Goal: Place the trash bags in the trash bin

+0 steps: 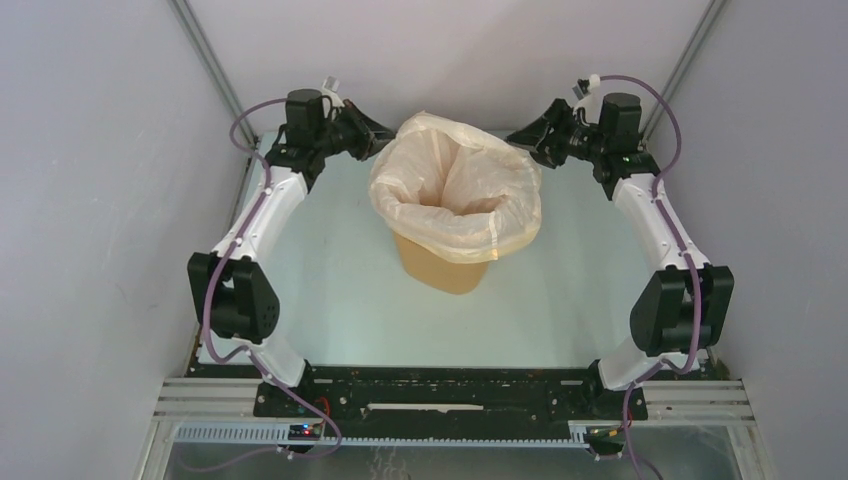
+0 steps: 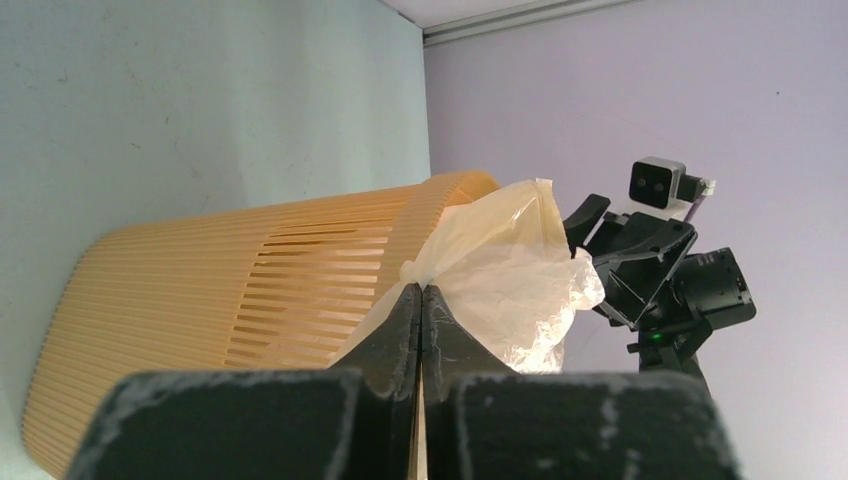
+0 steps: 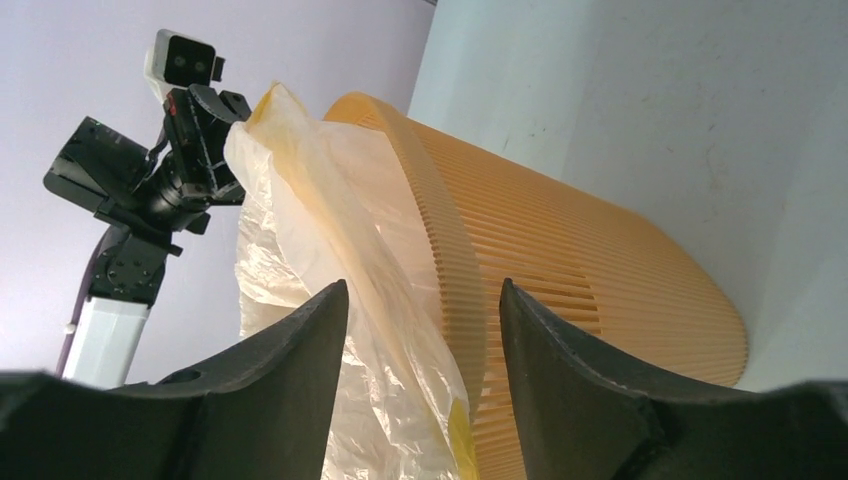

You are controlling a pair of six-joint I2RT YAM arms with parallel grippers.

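The orange-yellow trash bin (image 1: 447, 268) stands at mid-table, and the cream translucent trash bag (image 1: 455, 190) lines its mouth with the rim folded out over the edge. My left gripper (image 1: 387, 135) is at the bag's back-left edge. In the left wrist view it (image 2: 421, 292) is shut on a pinch of bag film (image 2: 510, 270) beside the slotted bin wall (image 2: 250, 290). My right gripper (image 1: 516, 137) is at the bag's back-right edge. In the right wrist view it (image 3: 422, 290) stands open, with loose bag film (image 3: 320, 230) and the bin rim (image 3: 440, 230) between its fingers, not pinched.
Grey enclosure walls stand close on both sides and behind, with metal corner posts (image 1: 205, 50). The arms' bases sit on the black rail (image 1: 450, 392) at the near edge. Each wrist view shows the opposite arm (image 2: 660, 270) (image 3: 150, 180) just across the bin.
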